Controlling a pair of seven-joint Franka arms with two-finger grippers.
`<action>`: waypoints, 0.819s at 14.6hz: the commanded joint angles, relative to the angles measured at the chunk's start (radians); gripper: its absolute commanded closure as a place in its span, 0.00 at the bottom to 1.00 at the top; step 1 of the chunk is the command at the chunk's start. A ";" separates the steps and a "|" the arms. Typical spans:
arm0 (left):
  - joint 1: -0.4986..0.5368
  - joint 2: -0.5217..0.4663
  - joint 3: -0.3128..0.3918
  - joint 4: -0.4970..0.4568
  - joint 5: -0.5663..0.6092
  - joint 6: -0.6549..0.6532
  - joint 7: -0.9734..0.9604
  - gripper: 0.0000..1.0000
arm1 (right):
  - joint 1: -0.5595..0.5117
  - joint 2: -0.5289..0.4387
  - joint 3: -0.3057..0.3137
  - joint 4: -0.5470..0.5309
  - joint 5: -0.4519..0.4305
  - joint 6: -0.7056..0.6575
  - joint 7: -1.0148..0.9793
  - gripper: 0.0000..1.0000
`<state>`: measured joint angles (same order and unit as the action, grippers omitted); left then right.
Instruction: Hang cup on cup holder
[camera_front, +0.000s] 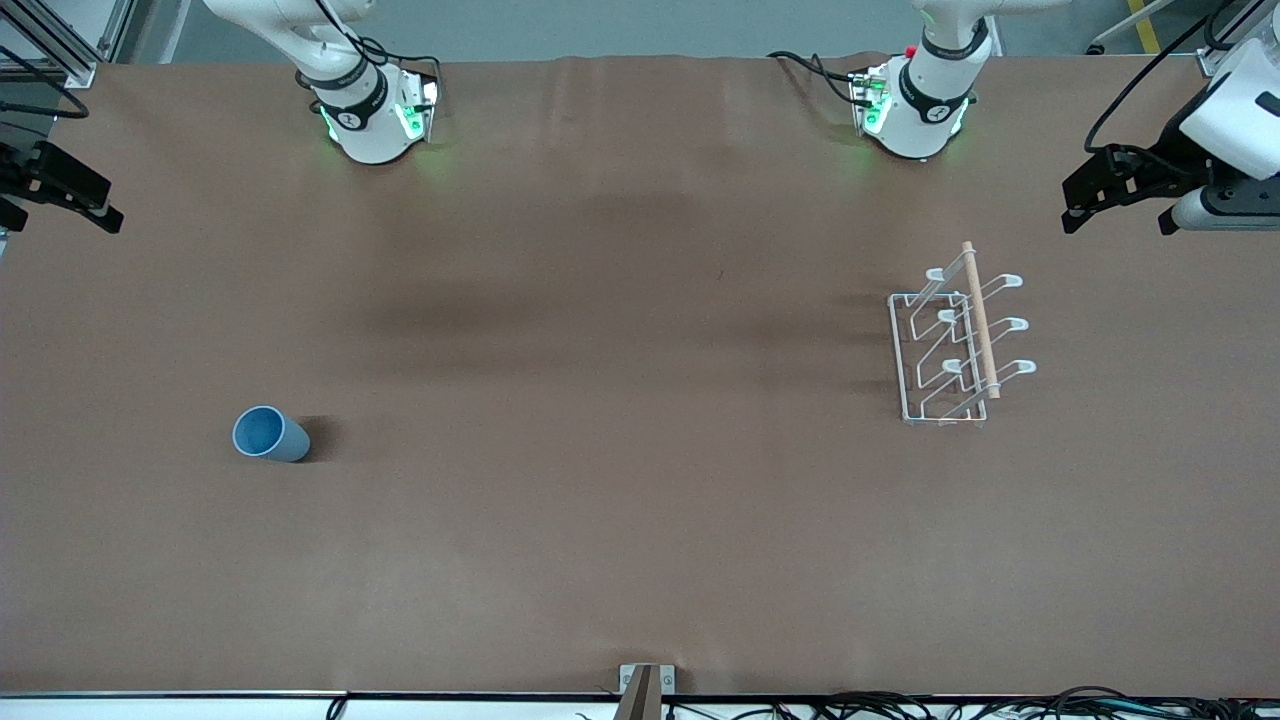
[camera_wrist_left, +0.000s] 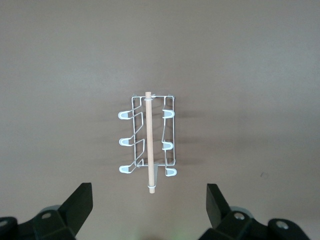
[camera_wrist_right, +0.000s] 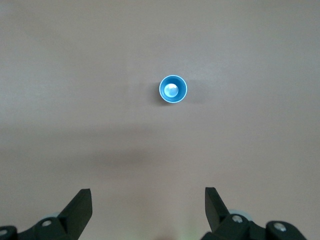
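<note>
Brown tabletop (camera_front: 620, 480), front view: cup (camera_front: 270, 434) upright toward right arm's end, cup holder (camera_front: 958, 345) toward left arm's end. Left wrist view: left gripper (camera_wrist_left: 149, 210) spread wide, high over holder (camera_wrist_left: 148, 142). Right wrist view: right gripper (camera_wrist_right: 148, 210) spread wide, over cup (camera_wrist_right: 173, 89), whose mouth faces up.

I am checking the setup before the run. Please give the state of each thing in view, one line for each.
cup: upright on the table, mouth up, empty, not held.
cup holder: standing on the table, all prongs bare.
left gripper: open, high over the cup holder.
right gripper: open, high over the table.
</note>
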<state>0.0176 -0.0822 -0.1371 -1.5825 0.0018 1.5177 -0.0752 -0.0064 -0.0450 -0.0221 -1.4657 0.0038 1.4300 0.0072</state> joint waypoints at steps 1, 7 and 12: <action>0.002 0.012 0.001 0.027 0.006 -0.025 0.009 0.00 | -0.006 -0.007 0.001 -0.013 0.005 0.000 -0.010 0.01; 0.007 0.025 0.005 0.030 0.006 -0.025 0.017 0.00 | -0.009 -0.007 -0.001 -0.015 0.005 -0.006 -0.012 0.01; 0.008 0.052 0.007 0.075 0.004 -0.025 0.014 0.00 | -0.043 -0.003 -0.001 -0.093 0.012 0.076 -0.016 0.02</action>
<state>0.0231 -0.0592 -0.1322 -1.5558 0.0019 1.5154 -0.0752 -0.0355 -0.0429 -0.0265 -1.5048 0.0048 1.4507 0.0046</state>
